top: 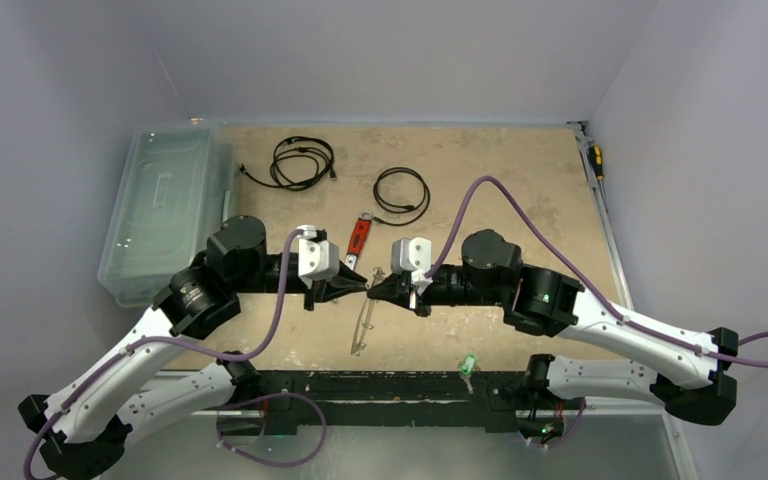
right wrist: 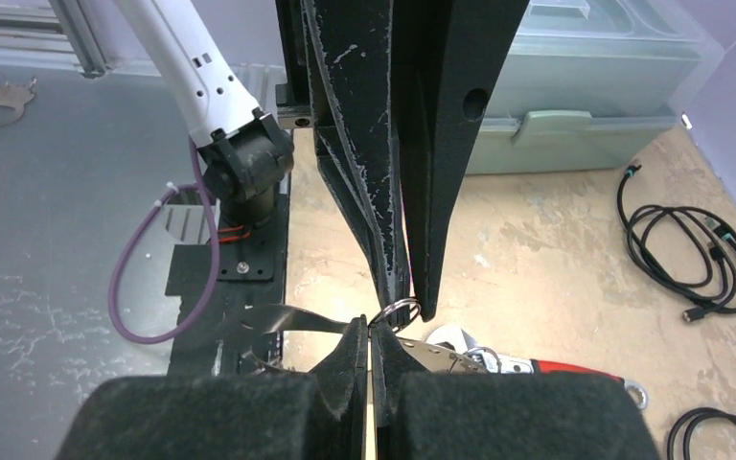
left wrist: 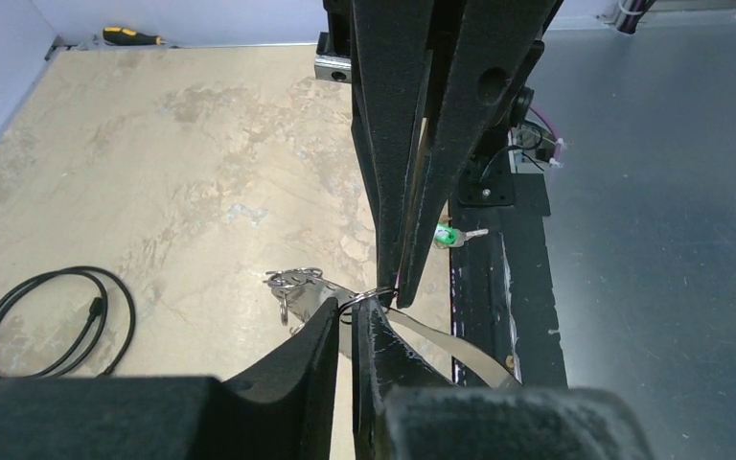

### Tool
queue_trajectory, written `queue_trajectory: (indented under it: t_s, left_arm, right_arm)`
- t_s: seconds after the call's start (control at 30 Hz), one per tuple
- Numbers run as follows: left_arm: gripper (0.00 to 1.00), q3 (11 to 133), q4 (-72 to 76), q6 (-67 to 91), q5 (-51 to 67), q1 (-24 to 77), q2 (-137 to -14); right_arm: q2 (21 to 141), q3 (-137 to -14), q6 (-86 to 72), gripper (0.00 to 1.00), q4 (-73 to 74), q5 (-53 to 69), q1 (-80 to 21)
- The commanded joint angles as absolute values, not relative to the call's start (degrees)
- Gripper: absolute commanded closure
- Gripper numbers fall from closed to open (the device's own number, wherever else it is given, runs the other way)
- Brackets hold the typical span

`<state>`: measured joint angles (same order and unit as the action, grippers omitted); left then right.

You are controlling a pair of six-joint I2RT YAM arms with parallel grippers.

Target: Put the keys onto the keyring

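Looking down from above, you see your left gripper and right gripper meeting tip to tip at the centre of the frame. Both sets of jaws are pinched closed on the upper end of the keyring, at a small silver ring that sits right between the two pairs of fingertips in each wrist view. From there the thin wire loop trails toward the lower edge of the overhead view. In your left wrist view a cluster of silver keys hangs in the air just left of the pinch point. The green-headed key lies apart, lower right of centre, by the black base rail. The red-handled wrench lies just above the grippers.
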<state>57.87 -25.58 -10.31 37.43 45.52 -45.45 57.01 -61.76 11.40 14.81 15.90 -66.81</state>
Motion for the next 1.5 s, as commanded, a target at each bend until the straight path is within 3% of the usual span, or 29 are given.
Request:
queue_trajectory:
  t_s: [0.0,0.07,0.37,0.47,0.63,0.73,1.07,1.3,1.47]
  left_arm:
    - [0.96,59.62,-24.90,-12.01,39.56,45.85,-45.85]
    - [1.00,59.20,-24.42,-12.13,40.69,45.88,-45.31]
    - [0.99,55.27,-21.45,-11.71,40.67,45.87,-40.68]
    - [0.92,55.00,-21.40,-12.03,41.05,45.88,-39.60]
    - [0.63,54.47,-20.86,-11.74,42.04,45.83,-39.35]
    - [0.60,54.70,-20.83,-11.47,42.13,45.88,-39.82]
    - [0.75,56.09,-21.01,-10.53,43.60,45.87,-43.24]
    - [1.00,56.54,-20.92,-10.24,44.09,45.88,-43.95]
    - [1.00,55.07,-18.88,-9.81,43.15,45.83,-41.84]
  right_arm:
    - [56.35,-64.25,12.04,1.00,12.08,16.34,-67.32]
    - [56.38,-64.17,12.03,1.00,12.11,15.90,-67.30]
    - [55.57,-63.97,11.87,1.00,11.65,14.85,-67.29]
    - [55.26,-64.01,11.78,1.00,11.62,14.84,-67.26]
    - [54.93,-63.81,11.34,1.00,11.08,16.02,-67.26]
    - [54.80,-63.81,11.25,1.00,11.09,16.19,-67.26]
    - [54.71,-63.56,11.06,1.00,10.84,16.70,-67.30]
    - [54.98,-63.47,10.99,1.00,11.02,16.90,-67.28]
    - [54.58,-62.85,10.63,1.00,10.19,15.29,-67.26]
